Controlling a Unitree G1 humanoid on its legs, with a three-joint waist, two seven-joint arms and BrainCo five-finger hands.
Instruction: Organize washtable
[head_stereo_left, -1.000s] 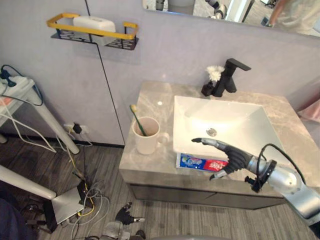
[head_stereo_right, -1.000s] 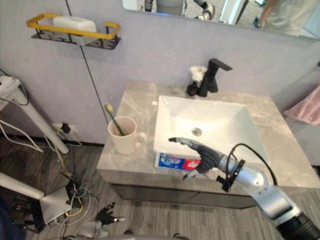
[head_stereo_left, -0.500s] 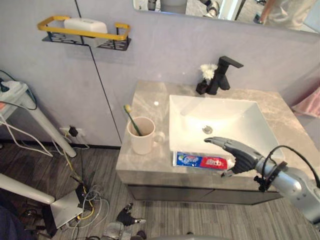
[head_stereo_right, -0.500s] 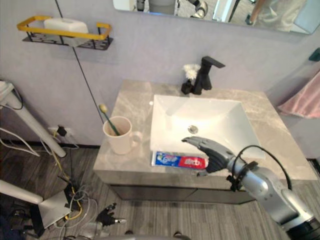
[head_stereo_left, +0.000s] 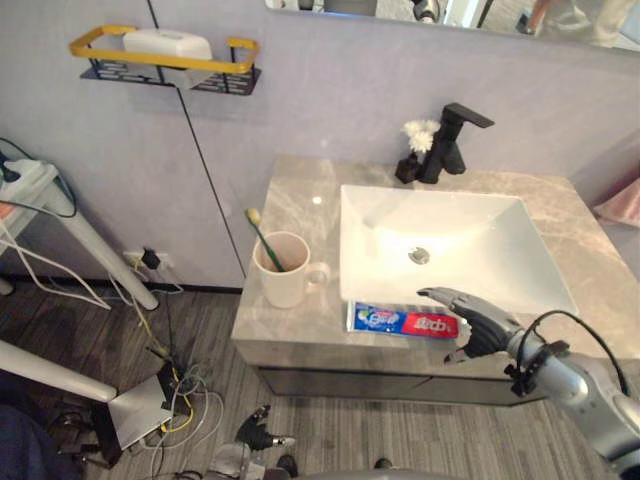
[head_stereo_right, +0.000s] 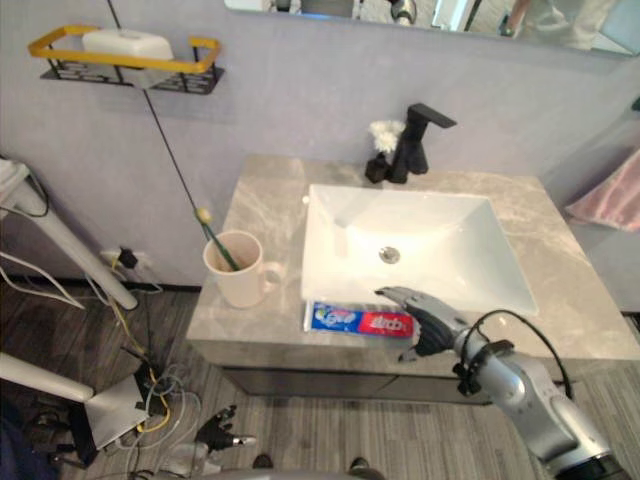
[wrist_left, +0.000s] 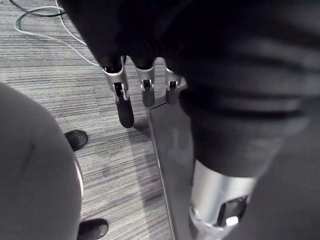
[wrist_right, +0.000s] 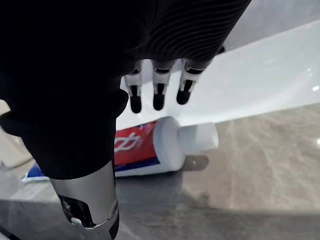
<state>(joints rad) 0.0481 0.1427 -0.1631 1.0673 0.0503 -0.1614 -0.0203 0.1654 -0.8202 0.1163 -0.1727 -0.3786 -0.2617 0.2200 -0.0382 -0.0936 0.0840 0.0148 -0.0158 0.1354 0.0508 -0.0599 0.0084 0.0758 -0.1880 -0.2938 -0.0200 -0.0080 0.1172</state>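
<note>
The blue, red and white toothpaste tube (head_stereo_left: 400, 322) lies flat on the grey marble countertop (head_stereo_left: 300, 200), along the front rim of the white rectangular sink basin (head_stereo_left: 470, 235), its white cap pointing to the robot's right. The right hand (head_stereo_left: 478, 325) hovers at the cap end of the tube with its fingers (wrist_right: 158, 95) stretched out straight and spread apart from the thumb, clasping nothing. The right wrist view shows the dark fingertips above the tube's shoulder, with the cap just past them; whether they touch the tube cannot be told.

A cream ceramic mug (head_stereo_left: 284, 280) stands on the countertop to the left of the basin, well apart from the tube, with a green-handled toothbrush (head_stereo_left: 262, 240) leaning in it. A black faucet (head_stereo_left: 455, 140) rises behind the basin, a small white flower (head_stereo_left: 420, 130) just beside it.

The left hand (wrist_left: 123, 105) hangs low over the striped grey floor, fingers relaxed and holding nothing.
</note>
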